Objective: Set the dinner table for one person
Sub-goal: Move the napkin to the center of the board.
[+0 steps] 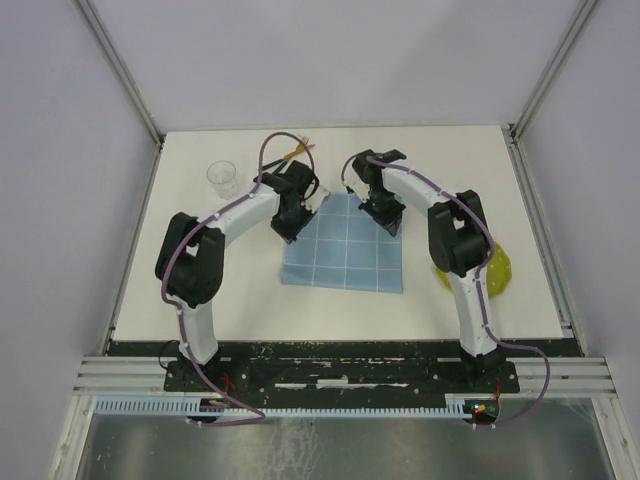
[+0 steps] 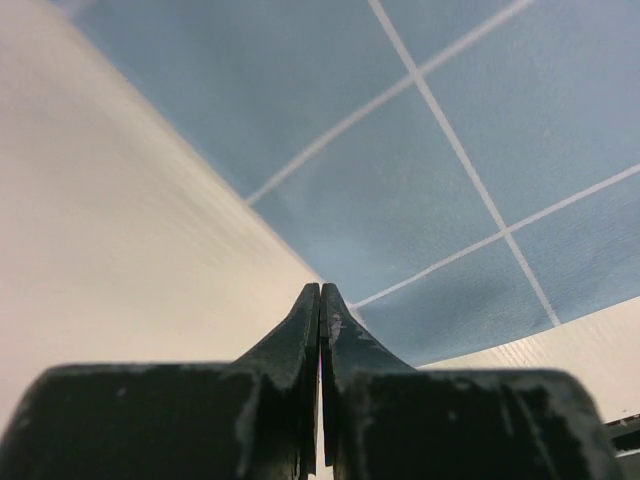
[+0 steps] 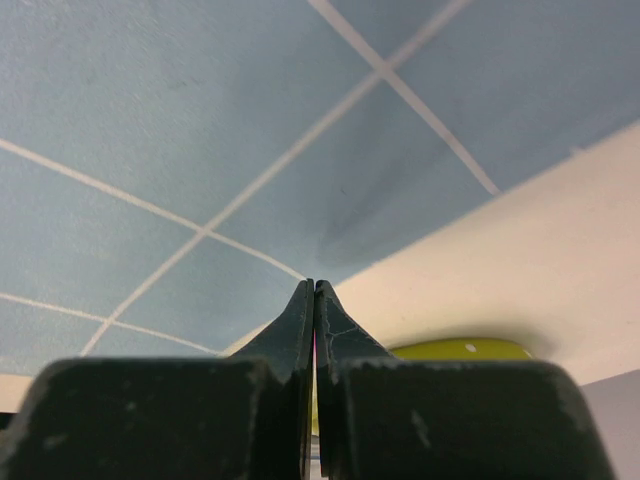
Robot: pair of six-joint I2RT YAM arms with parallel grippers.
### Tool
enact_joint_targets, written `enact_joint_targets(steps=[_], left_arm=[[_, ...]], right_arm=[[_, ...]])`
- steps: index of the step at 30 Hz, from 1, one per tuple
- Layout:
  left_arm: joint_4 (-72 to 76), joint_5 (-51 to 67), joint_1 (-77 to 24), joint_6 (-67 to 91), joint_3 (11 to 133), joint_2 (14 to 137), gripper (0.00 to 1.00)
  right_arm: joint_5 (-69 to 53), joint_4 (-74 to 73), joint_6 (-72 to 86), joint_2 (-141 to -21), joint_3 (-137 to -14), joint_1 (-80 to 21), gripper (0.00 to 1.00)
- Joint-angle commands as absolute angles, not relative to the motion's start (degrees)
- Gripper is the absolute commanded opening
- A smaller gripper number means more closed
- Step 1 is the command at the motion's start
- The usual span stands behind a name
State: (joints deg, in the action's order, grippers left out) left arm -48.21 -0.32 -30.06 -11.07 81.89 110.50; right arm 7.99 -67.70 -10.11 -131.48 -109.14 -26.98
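Note:
A light-blue cloth with a white grid [image 1: 345,250] lies flat on the off-white dinner table [image 1: 450,160]. My left gripper [image 1: 287,232] is over the middle of the cloth's left edge, and my right gripper [image 1: 391,226] is over the cloth near its right edge. In the left wrist view the jaws [image 2: 320,287] are pressed together over the cloth's edge [image 2: 400,200]. In the right wrist view the jaws [image 3: 313,284] are also together near the cloth's edge [image 3: 200,130], with a small crease in front of the tips. Both look empty.
A clear glass [image 1: 222,178] stands at the far left of the table. Utensils with orange and dark handles [image 1: 298,150] lie at the far edge behind the left arm. A yellow-green plate [image 1: 497,270] sits at the right, partly behind the right arm; it also shows in the right wrist view [image 3: 465,348].

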Motion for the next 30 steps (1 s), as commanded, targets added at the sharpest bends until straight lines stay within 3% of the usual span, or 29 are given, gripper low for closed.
enact_joint_targets(steps=[1,8,30], left_arm=[[-48.29,-5.54,-29.41,-12.61,89.05,103.24,0.03],[-48.34,-8.42,-26.33,-14.82,87.95,104.86,0.03],[-47.44,-7.25,-21.19,-14.42,90.14,114.23,0.03]], right_arm=[[8.87,-66.92,-9.09,-121.95,-109.96,-24.11,0.01],[11.27,-66.02,-9.80,-123.76,-107.06,-23.38,0.01],[10.34,-67.66,-9.58,-133.97,-115.94,-16.35,0.01]])
